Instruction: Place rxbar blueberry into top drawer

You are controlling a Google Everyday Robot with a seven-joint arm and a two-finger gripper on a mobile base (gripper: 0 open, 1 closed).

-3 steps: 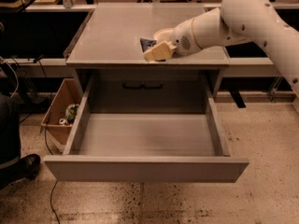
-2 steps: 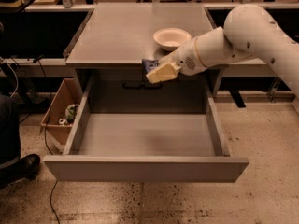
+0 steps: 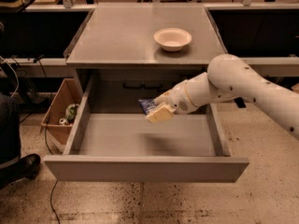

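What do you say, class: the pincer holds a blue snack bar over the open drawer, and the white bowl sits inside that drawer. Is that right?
Not quite. The bowl sits on the table top, not in the drawer, as the camera view shows. The pincer does hold the snack bar over the open drawer.

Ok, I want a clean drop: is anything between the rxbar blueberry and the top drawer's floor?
Nothing visible. The pincer holds the rxbar blueberry above the open top drawer, whose floor below looks bare. The white bowl sits on the tabletop, out of the path.
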